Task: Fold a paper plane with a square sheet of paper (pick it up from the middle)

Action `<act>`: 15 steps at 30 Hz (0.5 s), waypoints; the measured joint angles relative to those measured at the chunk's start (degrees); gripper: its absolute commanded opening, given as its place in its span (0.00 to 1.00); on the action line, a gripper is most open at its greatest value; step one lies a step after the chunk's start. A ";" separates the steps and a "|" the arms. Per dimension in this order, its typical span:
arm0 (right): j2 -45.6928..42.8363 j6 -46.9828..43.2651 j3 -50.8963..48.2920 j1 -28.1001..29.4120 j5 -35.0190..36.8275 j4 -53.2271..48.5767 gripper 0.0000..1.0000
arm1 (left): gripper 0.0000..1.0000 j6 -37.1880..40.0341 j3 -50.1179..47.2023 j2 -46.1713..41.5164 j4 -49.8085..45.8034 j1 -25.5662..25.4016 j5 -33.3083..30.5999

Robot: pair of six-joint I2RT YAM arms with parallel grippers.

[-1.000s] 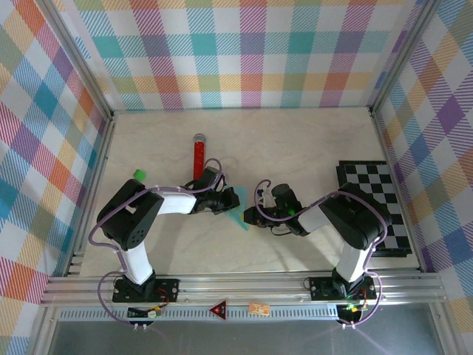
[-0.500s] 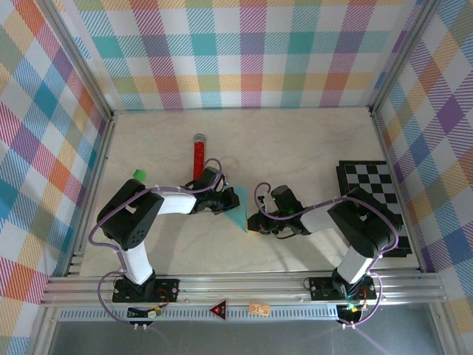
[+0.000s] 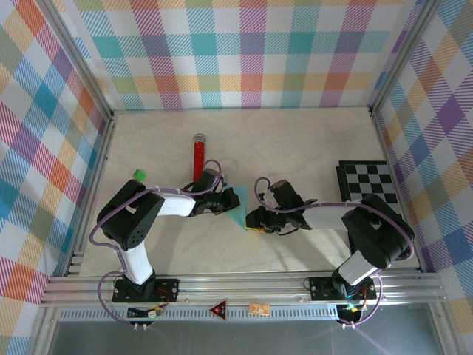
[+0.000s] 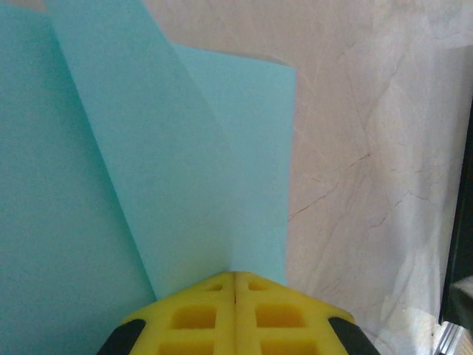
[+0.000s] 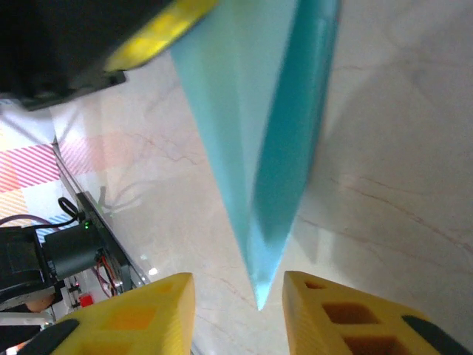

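Could make out only a thin cyan sliver of the paper plane (image 3: 235, 208) at the centre of the top view, between the left gripper (image 3: 225, 201) and the right gripper (image 3: 253, 220). Lost the lower part of the checkered board (image 3: 373, 177), at the right, under the right arm. Found the paper plane (image 4: 148, 185) cut off by the top and left edges in the left wrist view, and cut off by the top edge and blurred in the right wrist view.

Counted 3 overlapping flaps with straight creases, fanning up from the bottom centre of the left wrist view. Saw a narrow dart (image 5: 259, 148) tapering to 1 sharp tip at the lower centre of the right wrist view, over the pale table (image 5: 399, 148).

Found the left gripper (image 4: 235, 279) clenched on the paper's edge, yellow fingers (image 4: 199, 318) pressed flush. Found the right gripper (image 5: 236, 288) released, 1 finger on each side of the tip, a gap on both sides.
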 measured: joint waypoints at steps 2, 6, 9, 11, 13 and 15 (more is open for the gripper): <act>-1.99 -0.17 1.46 0.00 1.11 -2.16 0.43 | 0.06 0.00 -0.31 0.00 0.72 0.00 0.15; -2.25 0.07 4.94 -0.39 1.75 -3.67 0.27 | 0.06 0.00 -0.61 0.00 1.44 0.00 0.20; 0.00 0.92 7.37 -0.90 0.76 -3.10 0.14 | 0.06 0.00 -0.74 0.00 1.75 0.00 0.17; 2.97 1.77 9.18 -1.22 -0.31 -2.29 0.12 | 0.06 0.00 -0.87 0.00 2.03 0.00 0.20; 5.68 2.47 10.40 -1.27 -0.92 -1.46 0.10 | 0.06 0.00 -0.92 0.00 2.10 0.00 0.20; 7.78 2.99 11.08 -1.27 -1.40 -0.96 0.09 | 0.06 0.00 -0.94 0.00 2.12 0.00 0.17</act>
